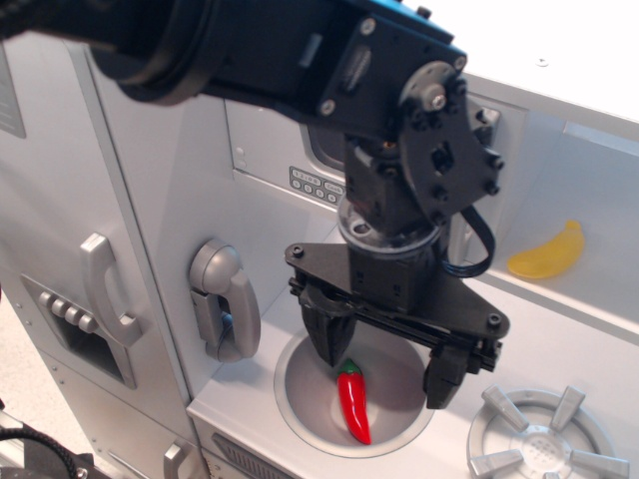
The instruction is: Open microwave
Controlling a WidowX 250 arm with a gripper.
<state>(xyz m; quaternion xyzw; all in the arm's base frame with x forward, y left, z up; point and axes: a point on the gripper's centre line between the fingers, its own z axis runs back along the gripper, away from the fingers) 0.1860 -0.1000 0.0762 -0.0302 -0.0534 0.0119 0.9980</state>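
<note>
The microwave (268, 150) is the light grey compartment at the back, behind my arm. Only the left part of its door shows, with a corner of the window (321, 150) and the row of keypad buttons (315, 186). That part lies flat against the cabinet. A small grey piece that may be its handle (485, 122) shows at the arm's right edge; the rest is hidden. My gripper (386, 356) is open and empty. It points down over the round sink (300, 384), well below and in front of the door. A red chili pepper (353, 401) lies in the sink between the fingers.
A grey wall phone (225, 299) hangs left of the sink. The tall fridge door with its handle (105, 289) and dispenser (80, 329) is at far left. A yellow banana (547, 254) lies on a shelf in the open recess at right. A stove burner (544, 439) is at bottom right.
</note>
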